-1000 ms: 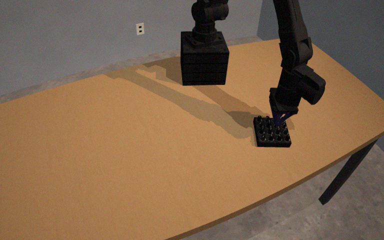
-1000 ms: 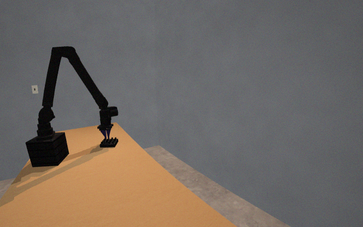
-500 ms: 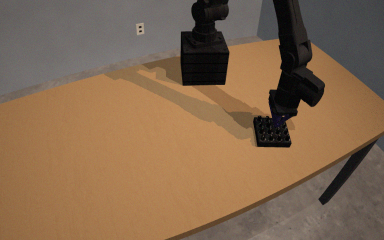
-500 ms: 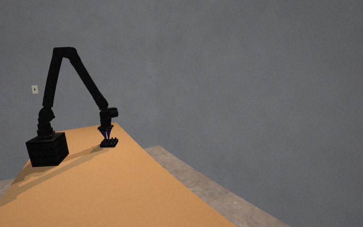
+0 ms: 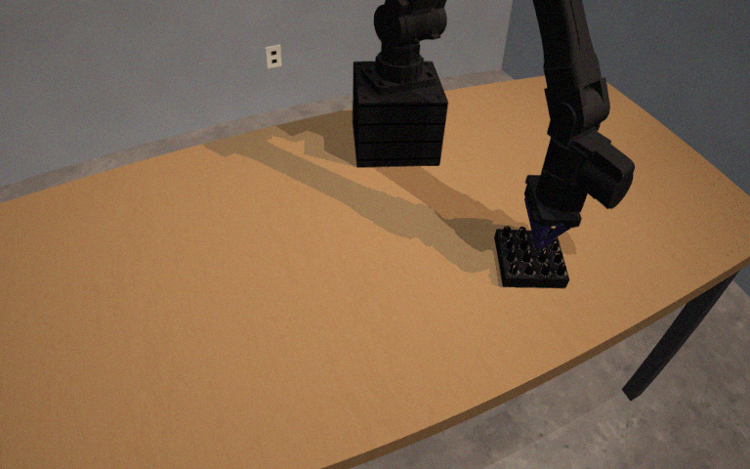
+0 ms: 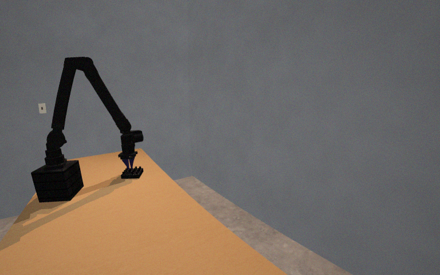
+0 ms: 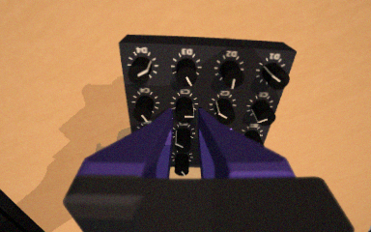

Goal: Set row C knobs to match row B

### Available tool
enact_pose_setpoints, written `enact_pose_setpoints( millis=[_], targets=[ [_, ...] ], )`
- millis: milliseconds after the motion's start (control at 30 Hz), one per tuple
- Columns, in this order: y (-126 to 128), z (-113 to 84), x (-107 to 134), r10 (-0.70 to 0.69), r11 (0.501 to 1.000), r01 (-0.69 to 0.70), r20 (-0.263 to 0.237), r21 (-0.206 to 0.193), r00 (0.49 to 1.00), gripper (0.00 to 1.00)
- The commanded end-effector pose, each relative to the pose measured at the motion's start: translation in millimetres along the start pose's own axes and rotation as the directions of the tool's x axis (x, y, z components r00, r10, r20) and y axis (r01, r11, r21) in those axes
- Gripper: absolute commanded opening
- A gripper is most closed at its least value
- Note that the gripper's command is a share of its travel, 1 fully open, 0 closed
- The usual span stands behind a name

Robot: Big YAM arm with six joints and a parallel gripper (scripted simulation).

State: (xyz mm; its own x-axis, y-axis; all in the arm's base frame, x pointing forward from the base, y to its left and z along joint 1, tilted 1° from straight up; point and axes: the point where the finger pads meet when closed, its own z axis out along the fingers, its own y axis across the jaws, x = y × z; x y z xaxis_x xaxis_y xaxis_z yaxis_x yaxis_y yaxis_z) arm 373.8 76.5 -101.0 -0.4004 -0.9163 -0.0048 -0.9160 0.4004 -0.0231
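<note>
The purple two-fingered gripper is hovering slightly spread, pinching nothing, near black round knob C3; misaligned lowering is risking knocking black knob B3.

- It looks like a robot test room, maybe a lab.
- A black robot arm stands on a black block.
- The big table is plain and tan.
- The walls are bare and gray.
- A white wall plug is there.
</note>
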Motion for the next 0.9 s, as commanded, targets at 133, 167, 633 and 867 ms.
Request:
enact_pose_setpoints(
  millis=[133,167,633,867],
  targets=[
    [-5.1,4.2,-1.0,-0.004,1.0,0.004,0.006,0.004,1.0,0.18],
    [-5.1,4.2,-1.0,-0.004,1.0,0.004,0.006,0.004,1.0,0.18],
    [-5.1,4.2,-1.0,-0.004,1.0,0.004,0.006,0.004,1.0,0.18],
    [-5.0,4.2,-0.6,-0.004,1.0,0.004,0.004,0.003,1.0,0.07]
  ],
)
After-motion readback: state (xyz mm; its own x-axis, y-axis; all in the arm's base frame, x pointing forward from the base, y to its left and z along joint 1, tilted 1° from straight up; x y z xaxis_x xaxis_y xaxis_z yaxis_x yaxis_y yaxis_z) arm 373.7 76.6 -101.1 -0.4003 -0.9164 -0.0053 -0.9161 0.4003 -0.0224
